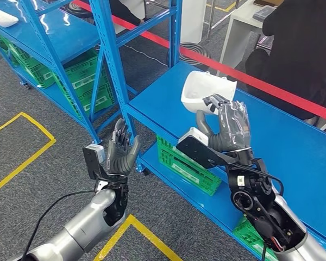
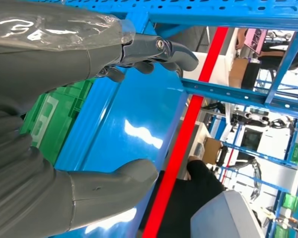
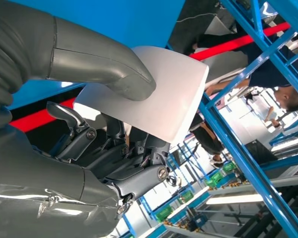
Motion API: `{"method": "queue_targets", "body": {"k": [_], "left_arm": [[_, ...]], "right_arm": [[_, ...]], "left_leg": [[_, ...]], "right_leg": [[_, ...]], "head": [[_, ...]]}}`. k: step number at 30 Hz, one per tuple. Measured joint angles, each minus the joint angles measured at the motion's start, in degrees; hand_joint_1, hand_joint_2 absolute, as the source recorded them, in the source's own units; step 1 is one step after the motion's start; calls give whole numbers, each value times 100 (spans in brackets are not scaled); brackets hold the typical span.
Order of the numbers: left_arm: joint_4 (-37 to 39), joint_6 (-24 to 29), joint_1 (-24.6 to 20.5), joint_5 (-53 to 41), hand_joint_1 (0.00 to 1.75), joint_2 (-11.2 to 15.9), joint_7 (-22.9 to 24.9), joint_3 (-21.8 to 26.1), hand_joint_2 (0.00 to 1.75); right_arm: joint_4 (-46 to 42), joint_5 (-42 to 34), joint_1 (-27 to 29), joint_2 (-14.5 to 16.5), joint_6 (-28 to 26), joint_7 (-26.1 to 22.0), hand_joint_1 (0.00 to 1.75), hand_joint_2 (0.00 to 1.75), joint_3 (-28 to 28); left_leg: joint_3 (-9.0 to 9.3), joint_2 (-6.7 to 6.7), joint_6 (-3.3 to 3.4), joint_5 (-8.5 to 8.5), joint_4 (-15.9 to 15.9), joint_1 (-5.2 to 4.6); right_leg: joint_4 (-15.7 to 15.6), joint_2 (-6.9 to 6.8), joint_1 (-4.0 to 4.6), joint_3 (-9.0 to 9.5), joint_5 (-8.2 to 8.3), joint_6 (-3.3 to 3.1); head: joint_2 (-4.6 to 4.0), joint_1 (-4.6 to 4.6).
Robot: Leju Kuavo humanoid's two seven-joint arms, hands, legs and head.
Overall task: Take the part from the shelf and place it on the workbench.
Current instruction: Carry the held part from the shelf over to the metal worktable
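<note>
The part is a white curved plastic shell (image 1: 205,91). My right hand (image 1: 229,126) holds it above the blue workbench top (image 1: 276,147), near that surface's back left area. In the right wrist view the thumb (image 3: 102,62) presses on one face of the white part (image 3: 170,99) and the dark fingers (image 3: 113,158) close under it. My left hand (image 1: 121,149) is raised in front of the blue shelf post (image 1: 112,65), fingers apart and holding nothing. In the left wrist view its thumb (image 2: 113,186) and fingers (image 2: 159,52) spread wide over the blue surface.
A blue rack (image 1: 50,32) stands at the left with green crates (image 1: 83,76) on its lower level and another white part (image 1: 1,16) on top. Green crates (image 1: 186,163) sit under the workbench. A red barrier tape (image 1: 255,81) runs behind it, with a dark-clothed person (image 1: 300,49) beyond. Yellow lines (image 1: 22,147) mark the floor.
</note>
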Motion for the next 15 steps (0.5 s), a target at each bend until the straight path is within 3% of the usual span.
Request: {"method": "queue_targets", "body": {"k": [15], "left_arm": [[62,-23,-21,-8,0,-27,-14,0,175]], "right_arm": [[0,20,15,-3,-20,-2,175,175,-13]], "left_leg": [[-127,2,-9,-8,127,-1]], "right_leg": [[166,2,0,-148,-26,-24]], "head": [[0,0]]}}
